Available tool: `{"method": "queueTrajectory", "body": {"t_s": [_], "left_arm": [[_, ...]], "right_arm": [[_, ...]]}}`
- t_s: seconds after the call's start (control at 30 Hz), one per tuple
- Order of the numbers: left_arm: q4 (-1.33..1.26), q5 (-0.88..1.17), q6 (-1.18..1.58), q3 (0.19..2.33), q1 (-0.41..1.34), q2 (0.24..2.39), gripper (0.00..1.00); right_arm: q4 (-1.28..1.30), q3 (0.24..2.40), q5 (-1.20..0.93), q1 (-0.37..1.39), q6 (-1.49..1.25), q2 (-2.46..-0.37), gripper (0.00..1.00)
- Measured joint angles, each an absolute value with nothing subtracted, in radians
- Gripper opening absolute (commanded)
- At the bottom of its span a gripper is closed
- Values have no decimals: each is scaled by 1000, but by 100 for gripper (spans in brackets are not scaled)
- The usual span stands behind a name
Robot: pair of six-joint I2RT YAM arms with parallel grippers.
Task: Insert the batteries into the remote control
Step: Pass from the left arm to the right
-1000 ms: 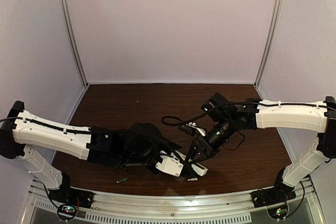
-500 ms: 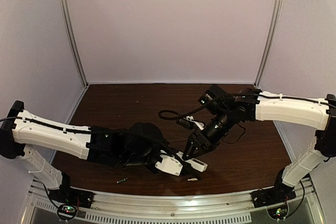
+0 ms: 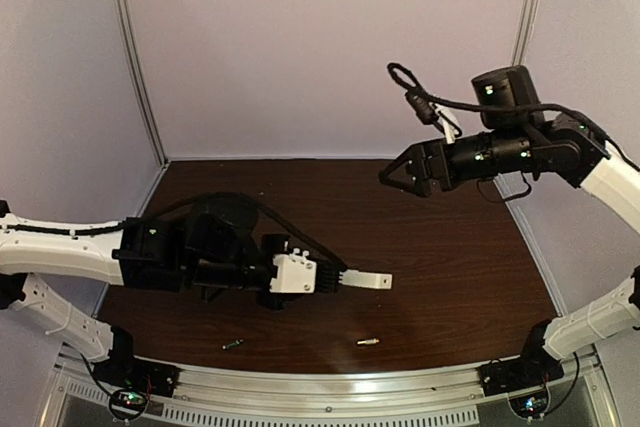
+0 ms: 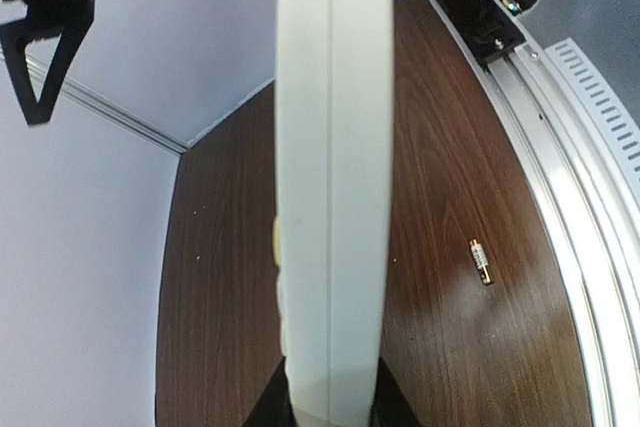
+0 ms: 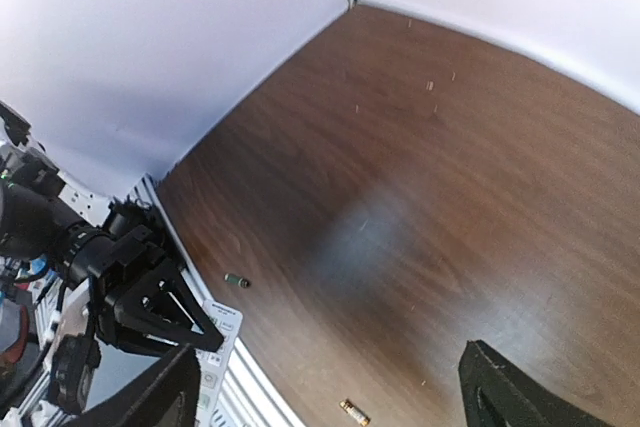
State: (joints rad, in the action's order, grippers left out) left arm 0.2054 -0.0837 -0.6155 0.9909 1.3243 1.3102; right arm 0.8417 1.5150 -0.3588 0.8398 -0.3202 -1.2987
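While the left tool (image 3: 338, 275) clamps the remote control (image 3: 366, 280), both batteries (image 3: 368, 341) (image 3: 233, 345) lie loose nearby.

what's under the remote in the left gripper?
Only brown table shows beneath the remote held by the left gripper; one battery lies beside it, nearer the rail. Its underside is hidden.

remote control (image 4: 335, 197) edge-on, battery (image 4: 481, 261) on table (image 4: 455, 147)
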Motion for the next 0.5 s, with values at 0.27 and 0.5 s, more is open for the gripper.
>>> {"method": "queueTrajectory", "body": {"t_s": [0.27,0.5], "left_arm": [[185,167,-410,1020,1174,1207,0],[183,448,-216,1103,992,1227,0]], "right_arm": [[603,1416,-253,838,-294,-1018,100],[501,1361,-416,838,-295,-1131,100]]}}
